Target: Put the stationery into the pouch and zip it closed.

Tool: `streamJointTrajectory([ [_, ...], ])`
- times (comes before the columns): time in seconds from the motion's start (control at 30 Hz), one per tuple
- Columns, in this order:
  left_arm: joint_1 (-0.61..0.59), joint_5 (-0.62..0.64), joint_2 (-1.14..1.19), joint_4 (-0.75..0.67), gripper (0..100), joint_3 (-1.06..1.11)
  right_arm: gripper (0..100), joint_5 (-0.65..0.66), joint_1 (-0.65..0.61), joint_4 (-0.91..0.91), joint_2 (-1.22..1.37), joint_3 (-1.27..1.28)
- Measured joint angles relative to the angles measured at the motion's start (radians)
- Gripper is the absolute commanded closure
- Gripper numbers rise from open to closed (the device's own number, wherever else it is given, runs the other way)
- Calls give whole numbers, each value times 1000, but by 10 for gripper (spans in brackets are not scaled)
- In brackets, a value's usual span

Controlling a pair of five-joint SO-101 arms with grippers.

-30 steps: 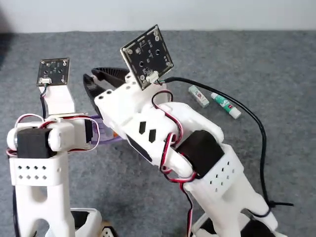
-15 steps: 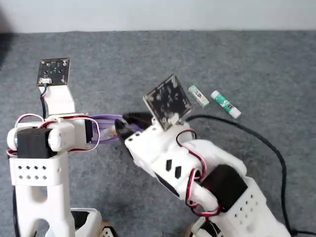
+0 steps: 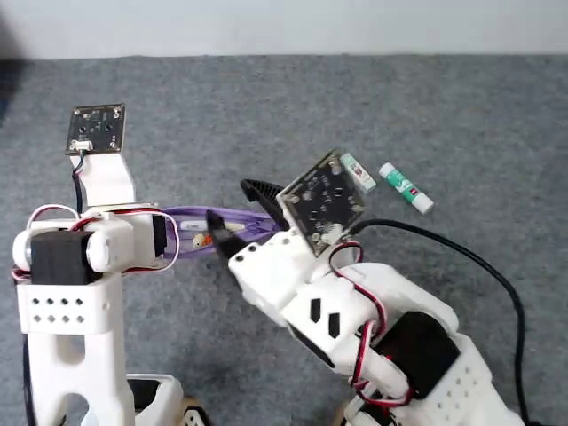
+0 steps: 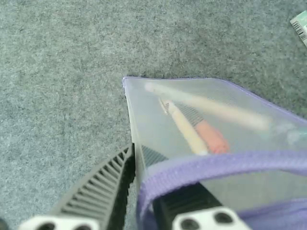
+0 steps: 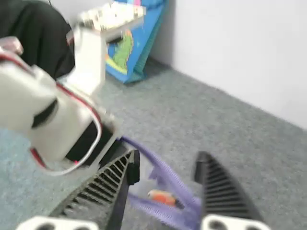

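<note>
Under the right gripper, wide open | pouch, corner pinched by left gripper | right arm just swung down to it | zip must wait, as glue stick lies outside.

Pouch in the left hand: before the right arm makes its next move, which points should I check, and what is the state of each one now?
1. Left hand clamps the pouch at its edge: ok.
2. Right hand is open: ok.
3. Right hand is above the purple zip edge: ok.
4. Pens lie inside the pouch: ok.
5. All stationery is inside: not ok. The glue stick and a small green-white item lie on the table.
6. How wide the pouch mouth is open: cannot tell.
</note>
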Motion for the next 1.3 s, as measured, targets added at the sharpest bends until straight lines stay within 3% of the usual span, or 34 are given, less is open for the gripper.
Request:
streamJointTrajectory([
  [0.1, 0, 0, 0, 0, 988, 0, 995, 0, 74, 0, 0, -15],
  [0.33, 0, 0, 0, 0, 988, 0, 990, 0, 284, 0, 21, -18],
  [0.5, 0, 0, 0, 0, 988, 0, 990, 0, 459, 49, 195, -149],
  [0.7, 0, 0, 0, 0, 988, 0, 990, 35, 606, 249, 545, -436],
  [0.93, 0, 0, 0, 0, 988, 0, 986, 190, 694, 387, 993, -672],
  [1.17, 0, 0, 0, 0, 988, 0, 779, 307, 701, 390, 1300, -850],
  [1.3, 0, 0, 0, 0, 988, 0, 768, 347, 703, 390, 1441, -944],
])
